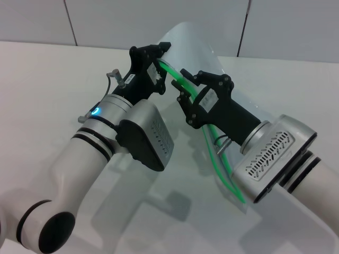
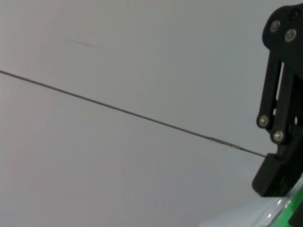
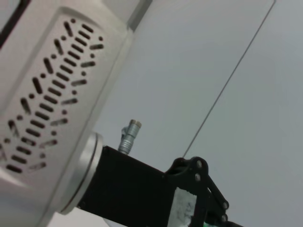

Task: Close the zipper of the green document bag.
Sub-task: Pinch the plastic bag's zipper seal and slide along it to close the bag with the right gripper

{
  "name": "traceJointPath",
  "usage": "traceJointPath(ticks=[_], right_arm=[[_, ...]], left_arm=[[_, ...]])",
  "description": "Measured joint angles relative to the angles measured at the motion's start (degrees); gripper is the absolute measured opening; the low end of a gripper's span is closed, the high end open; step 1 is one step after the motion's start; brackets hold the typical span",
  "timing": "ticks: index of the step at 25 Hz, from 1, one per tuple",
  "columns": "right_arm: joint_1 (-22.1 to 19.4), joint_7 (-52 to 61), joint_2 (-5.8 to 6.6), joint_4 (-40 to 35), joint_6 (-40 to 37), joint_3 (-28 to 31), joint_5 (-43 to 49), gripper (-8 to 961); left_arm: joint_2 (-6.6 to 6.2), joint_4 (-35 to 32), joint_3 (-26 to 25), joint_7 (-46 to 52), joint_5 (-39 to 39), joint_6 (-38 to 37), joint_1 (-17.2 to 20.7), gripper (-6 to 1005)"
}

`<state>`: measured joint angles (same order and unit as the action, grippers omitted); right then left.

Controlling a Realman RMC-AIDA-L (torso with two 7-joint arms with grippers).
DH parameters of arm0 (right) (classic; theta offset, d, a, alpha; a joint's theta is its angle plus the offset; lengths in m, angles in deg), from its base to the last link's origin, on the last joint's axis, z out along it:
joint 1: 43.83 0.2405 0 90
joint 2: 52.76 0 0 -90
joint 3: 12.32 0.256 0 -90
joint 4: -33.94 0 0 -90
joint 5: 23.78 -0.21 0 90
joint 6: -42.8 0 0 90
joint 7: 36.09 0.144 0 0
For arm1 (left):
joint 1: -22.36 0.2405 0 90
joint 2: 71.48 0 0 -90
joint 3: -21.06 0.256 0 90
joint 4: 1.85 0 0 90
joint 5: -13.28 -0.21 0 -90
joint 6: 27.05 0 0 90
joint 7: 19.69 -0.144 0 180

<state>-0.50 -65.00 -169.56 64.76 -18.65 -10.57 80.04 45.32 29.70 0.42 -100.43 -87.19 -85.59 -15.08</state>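
The green document bag (image 1: 212, 58) is a translucent pale pouch held up off the table between my two arms in the head view. Its zipper (image 1: 214, 153), a bright green strip, runs from the top corner down toward the lower right. My left gripper (image 1: 162, 66) is shut on the bag's top corner at the zipper's upper end. Just below it, my right gripper (image 1: 184, 84) is shut around the zipper. The left wrist view shows a black gripper finger (image 2: 279, 94) and a sliver of the zipper (image 2: 294, 216). The right wrist view shows the left arm's wrist (image 3: 52, 94).
A white table (image 1: 42, 84) lies beneath the bag, with a grey panelled wall (image 1: 132, 21) behind it. Both forearms crowd the middle of the head view.
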Motion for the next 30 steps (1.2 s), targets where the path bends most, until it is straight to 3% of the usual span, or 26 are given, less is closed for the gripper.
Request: traceJointPath(ticks=[30], right_arm=[[0.0, 0.0, -0.09, 0.21, -0.09, 0.3, 1.39, 155]], left_arm=[[-0.02, 0.28, 0.08, -0.11, -1.42, 0.1, 0.11, 57]])
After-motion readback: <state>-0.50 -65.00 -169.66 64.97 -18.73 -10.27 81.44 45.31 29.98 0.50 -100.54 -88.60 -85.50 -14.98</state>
